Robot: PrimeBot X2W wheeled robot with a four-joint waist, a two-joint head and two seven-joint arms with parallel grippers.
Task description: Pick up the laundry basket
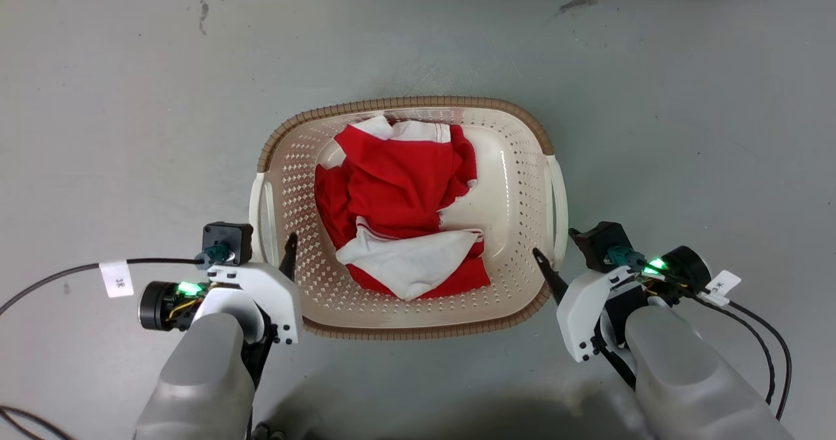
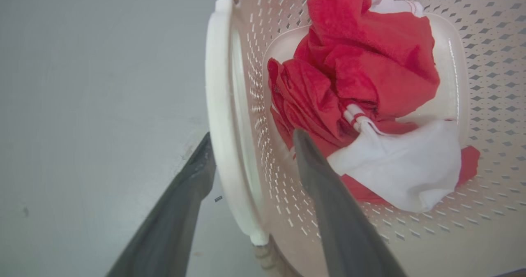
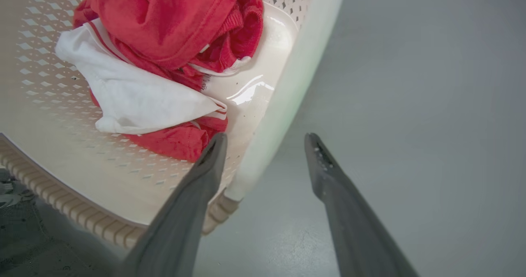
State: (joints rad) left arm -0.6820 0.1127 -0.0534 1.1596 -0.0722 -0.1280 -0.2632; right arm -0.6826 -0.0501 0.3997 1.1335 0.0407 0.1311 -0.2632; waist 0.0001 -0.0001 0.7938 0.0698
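The laundry basket stands on the grey floor, directly in front of the robot and between its two arms. Inside lies a small heap of red and white clothes.

The left end effector is wide open and holds nothing. One finger is outside the white left handle and the other is inside the basket, so the handle stands between them. The right end effector is also open and empty. Its inner finger reaches over the wall near the right handle, and its outer finger is above the floor.

I judge that the basket is light, because it is thin perforated plastic and the load is only a few soft garments. The walls probably bend a little under pressure, while the handles seem stiffer. For this reason the two handles are the proper places to take hold. Their surface looks smooth, so a weak grip may slip. Both sides should rise together, otherwise the basket tilts and the clothes slide.
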